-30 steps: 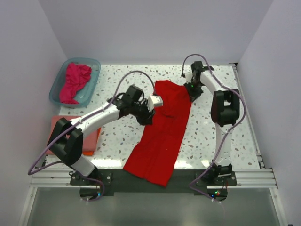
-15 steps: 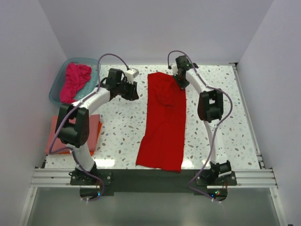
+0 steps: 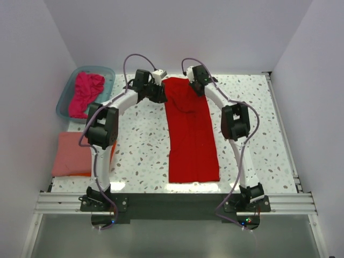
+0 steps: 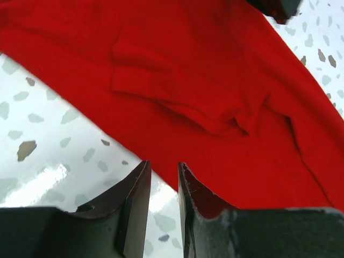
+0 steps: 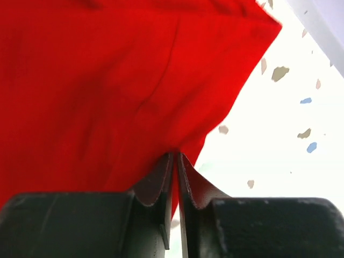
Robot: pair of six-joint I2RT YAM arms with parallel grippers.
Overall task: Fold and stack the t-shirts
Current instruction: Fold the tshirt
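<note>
The bright red t-shirt point(image 3: 191, 140) lies flat and lengthwise down the middle of the table, with a crumpled fold near its far end. My right gripper point(image 3: 196, 86) is at the shirt's far right corner, shut on the red cloth point(image 5: 107, 80), which is pinched between its jaws point(image 5: 175, 156). My left gripper point(image 3: 162, 93) is at the shirt's far left edge. Its jaws point(image 4: 164, 166) stand a little apart with bare table between them, beside the red cloth point(image 4: 215, 80). A magenta-pink tee point(image 3: 86, 94) lies bunched in the teal tub point(image 3: 109, 75).
A folded salmon-pink tee point(image 3: 75, 158) lies at the left edge of the table on an orange one point(image 3: 111, 155). The speckled table point(image 3: 140, 145) is walled at the back and on both sides.
The red shirt has been drawn straight and square to the table, its near hem pulled back from the front edge. Both grippers moved toward the far middle; the left one is now at the shirt's edge.
</note>
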